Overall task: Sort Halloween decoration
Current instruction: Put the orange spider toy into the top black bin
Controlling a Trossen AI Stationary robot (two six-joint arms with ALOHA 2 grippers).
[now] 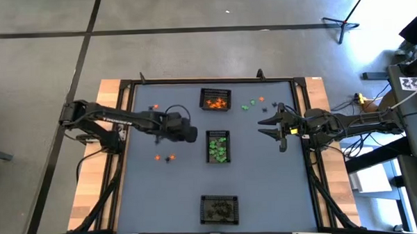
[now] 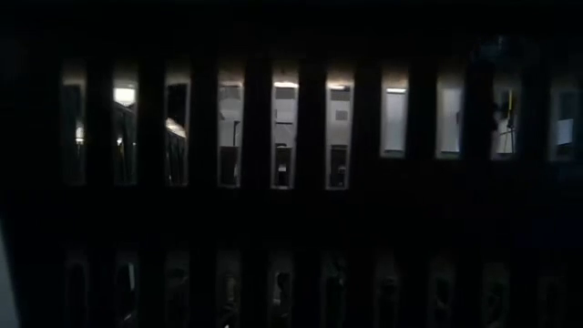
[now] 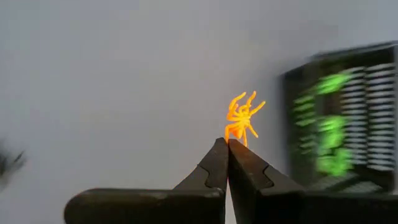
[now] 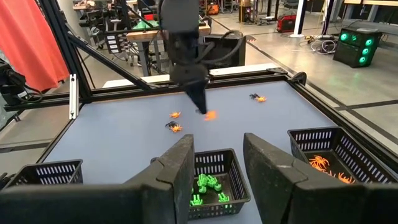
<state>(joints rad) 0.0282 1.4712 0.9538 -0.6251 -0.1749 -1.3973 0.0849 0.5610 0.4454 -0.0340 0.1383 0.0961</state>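
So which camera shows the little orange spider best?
The left wrist view: the orange spider sits big at the shut left gripper tips. The right wrist view shows an orange speck; the high and low views show nothing of it.

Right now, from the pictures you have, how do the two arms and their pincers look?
Both arms are dark, jointed and slender. The left pincer has two black fingers that taper to thin pointed tips with stepped inner edges. The right pincer has broader, flat, matte black fingers; from above, a small orange-yellow mark sits behind it. Cables trail from the arm bases.
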